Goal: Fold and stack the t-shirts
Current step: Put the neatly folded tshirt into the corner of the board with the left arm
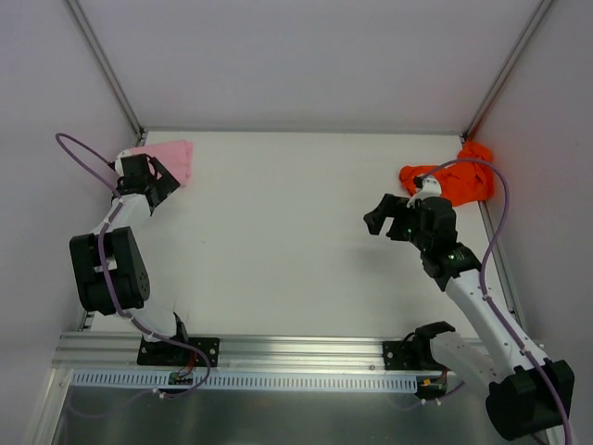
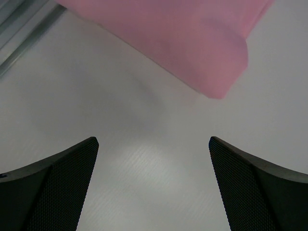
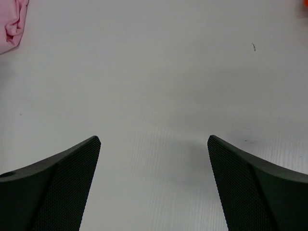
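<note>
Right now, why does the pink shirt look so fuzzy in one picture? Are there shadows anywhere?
Left wrist view: the pink shirt is blurred by the left gripper's fast motion, edges soft, a faint shadow under it on the table. Right wrist view: the table looks sharper, a dim shadow near the right claw. Top view: even light, the orange shirt crisp, no glare.

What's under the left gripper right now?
Bare table shows below the open left gripper, and nothing is held. The pink t-shirt lies just beyond its fingertips; anything beneath the shirt is covered.
</note>
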Tool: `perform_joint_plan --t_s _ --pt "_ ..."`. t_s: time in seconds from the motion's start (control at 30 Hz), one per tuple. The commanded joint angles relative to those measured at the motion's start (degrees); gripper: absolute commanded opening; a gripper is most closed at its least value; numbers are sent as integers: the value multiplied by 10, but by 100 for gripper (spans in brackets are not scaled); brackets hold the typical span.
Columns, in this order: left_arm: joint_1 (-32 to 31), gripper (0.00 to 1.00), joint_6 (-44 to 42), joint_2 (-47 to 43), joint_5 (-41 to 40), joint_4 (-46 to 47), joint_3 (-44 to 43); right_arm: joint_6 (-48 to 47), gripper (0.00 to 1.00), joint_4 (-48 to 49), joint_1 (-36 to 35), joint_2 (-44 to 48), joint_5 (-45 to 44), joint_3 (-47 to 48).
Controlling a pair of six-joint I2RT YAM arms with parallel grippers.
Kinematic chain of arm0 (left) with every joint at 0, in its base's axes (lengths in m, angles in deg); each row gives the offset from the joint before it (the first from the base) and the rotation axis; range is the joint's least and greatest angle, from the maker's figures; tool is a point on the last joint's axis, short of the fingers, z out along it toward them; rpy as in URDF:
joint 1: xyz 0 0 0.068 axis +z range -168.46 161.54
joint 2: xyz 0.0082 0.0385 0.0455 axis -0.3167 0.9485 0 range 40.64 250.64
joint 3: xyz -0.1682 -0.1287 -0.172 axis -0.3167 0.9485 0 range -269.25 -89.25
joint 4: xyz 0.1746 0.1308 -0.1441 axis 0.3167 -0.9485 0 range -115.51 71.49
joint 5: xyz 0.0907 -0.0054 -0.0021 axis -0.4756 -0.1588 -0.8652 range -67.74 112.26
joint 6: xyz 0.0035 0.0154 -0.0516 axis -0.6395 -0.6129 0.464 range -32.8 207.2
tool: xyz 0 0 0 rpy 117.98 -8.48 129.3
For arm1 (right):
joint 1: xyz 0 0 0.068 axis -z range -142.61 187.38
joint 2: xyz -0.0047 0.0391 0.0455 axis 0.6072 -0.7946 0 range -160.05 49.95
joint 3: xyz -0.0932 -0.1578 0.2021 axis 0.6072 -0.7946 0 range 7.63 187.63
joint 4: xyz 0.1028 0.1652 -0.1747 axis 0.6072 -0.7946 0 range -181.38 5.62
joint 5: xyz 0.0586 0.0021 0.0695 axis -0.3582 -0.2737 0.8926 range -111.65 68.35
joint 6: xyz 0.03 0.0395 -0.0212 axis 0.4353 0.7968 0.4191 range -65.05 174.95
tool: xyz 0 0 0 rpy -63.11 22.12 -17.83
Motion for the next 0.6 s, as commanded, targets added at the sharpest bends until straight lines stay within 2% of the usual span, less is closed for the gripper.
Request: perform_joint_plan --t_s 0.0,0.3,0.57 --pt "38 99 35 31 -25 117 -28 6 96 101 0 -37 32 11" --pt "90 99 24 128 23 245 -87 -10 97 153 -1 -174 62 86" --pt "105 99 59 234 18 242 -182 -25 97 153 -1 -242 59 146"
